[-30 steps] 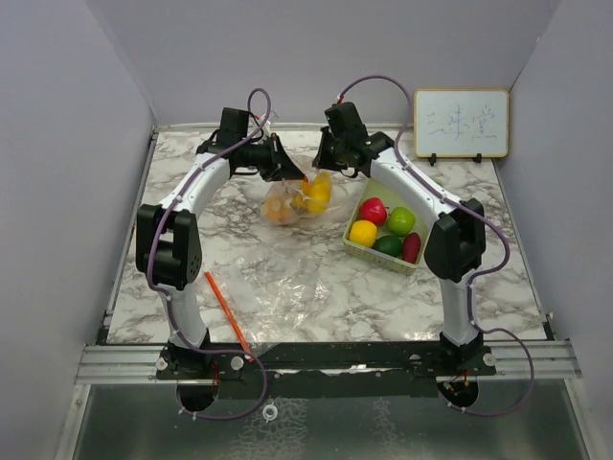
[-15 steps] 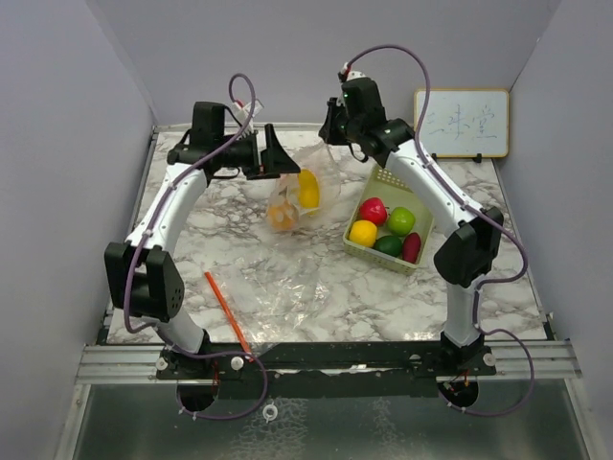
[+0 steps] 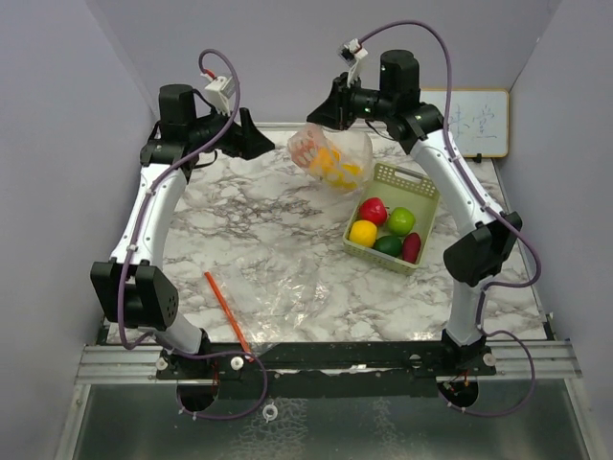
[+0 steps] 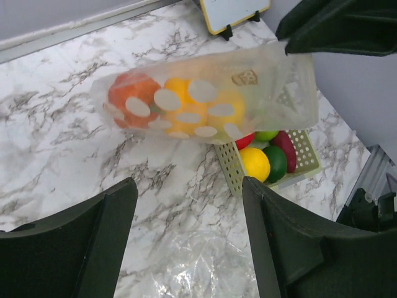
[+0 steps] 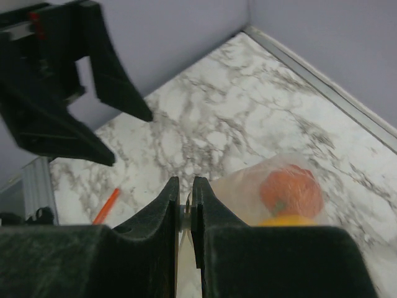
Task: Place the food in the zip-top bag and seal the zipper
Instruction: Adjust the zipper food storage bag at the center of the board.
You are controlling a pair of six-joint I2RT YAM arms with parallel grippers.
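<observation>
The zip-top bag (image 3: 331, 159) hangs in the air over the back of the table, tilted. My right gripper (image 3: 324, 119) is shut on its top edge, and in the right wrist view (image 5: 184, 184) a thin strip of bag is pinched between its jaws. Orange and yellow food (image 4: 180, 102) lies inside the bag (image 4: 273, 93). More food sits in the pale green basket (image 3: 409, 182): a red piece (image 3: 374, 210), a green one (image 3: 401, 220), a yellow one (image 3: 363, 233). My left gripper (image 3: 257, 140) stands open and empty to the left of the bag, clear of it (image 4: 189, 184).
A crumpled clear plastic sheet (image 3: 287, 287) lies on the marble in front. An orange stick (image 3: 225, 311) lies near the left arm's base. A small whiteboard (image 3: 479, 123) leans at the back right. Grey walls close in the table on three sides.
My left gripper has opened, let go of the bag and drawn back to the left. My right gripper has lifted the bag up off the table toward the back.
</observation>
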